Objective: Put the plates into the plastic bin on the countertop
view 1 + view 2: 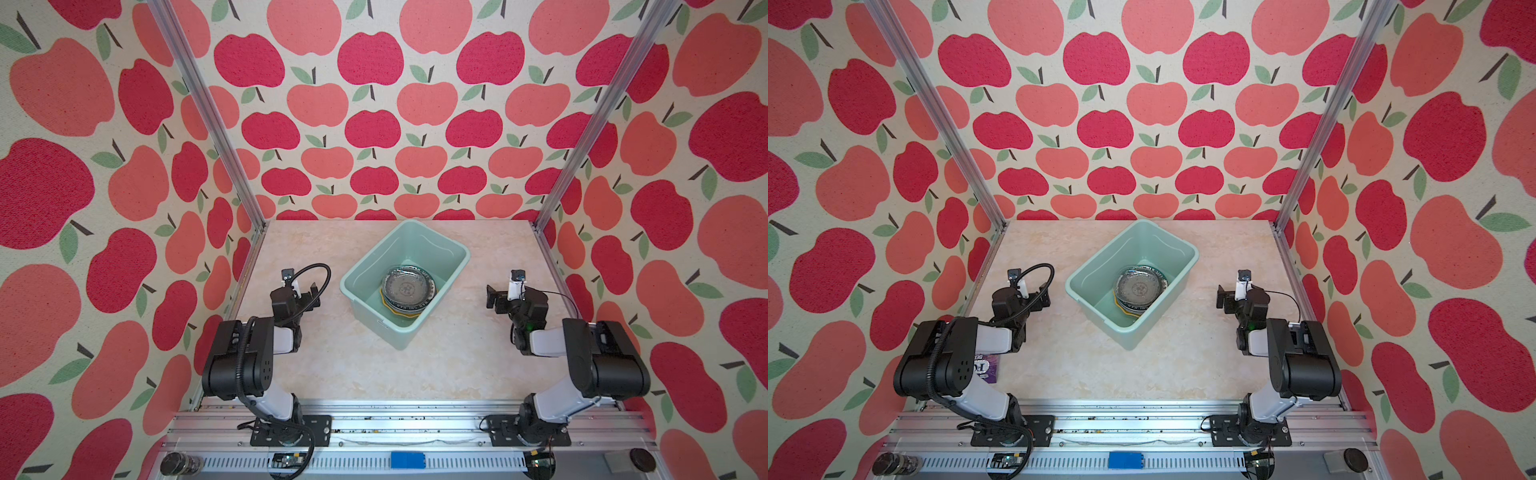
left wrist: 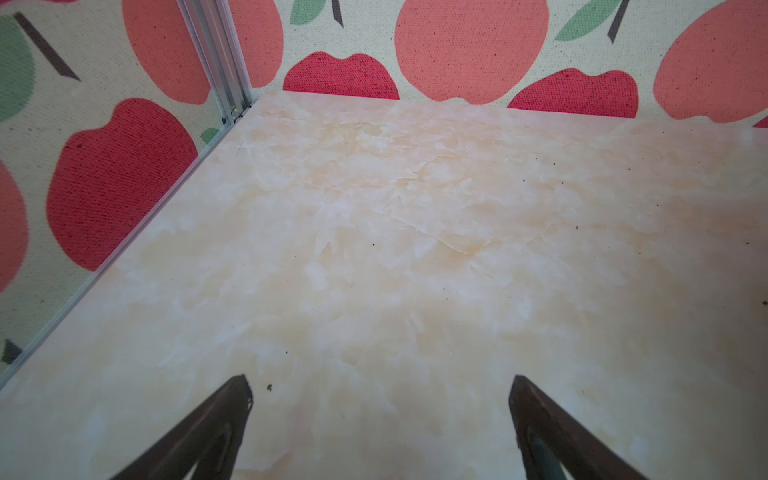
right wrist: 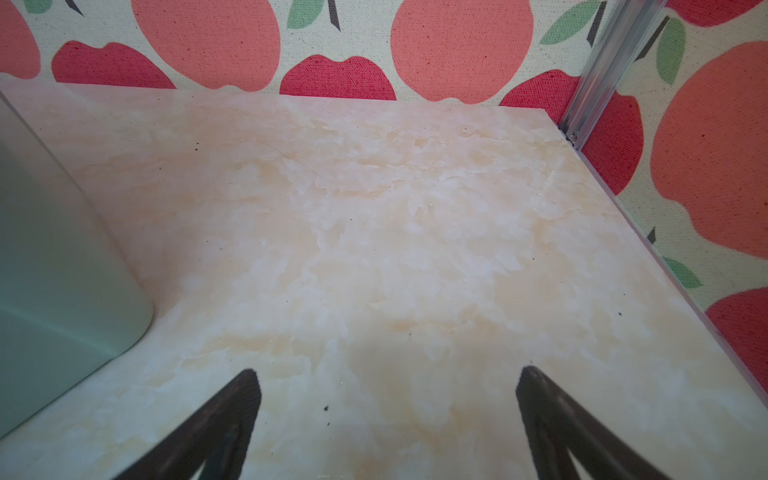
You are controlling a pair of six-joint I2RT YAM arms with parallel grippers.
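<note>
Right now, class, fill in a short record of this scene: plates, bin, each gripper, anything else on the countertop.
plastic bin: on the countertop, near its middle
plates: stacked inside it, yellow edge lowest
left gripper: open, empty, over bare countertop
right gripper: open, empty, beside the bin
other: purple bag partly under the left arm

One plastic bin point(image 1: 399, 249) stands on one bench point(image 1: 457, 365). In the bin lies one stack of plates point(image 1: 409, 289) with three told apart: one yellow plate point(image 1: 384, 302), one lettered plate point(image 1: 419, 306) and one greyish top plate point(image 1: 405, 286). Any further plates cannot be counted. Left of the bin lies one purple bag point(image 1: 987, 368). There are two claws, the left claw point(image 2: 380, 380) and the right claw point(image 3: 388, 374), one on either side of the bin.
</note>
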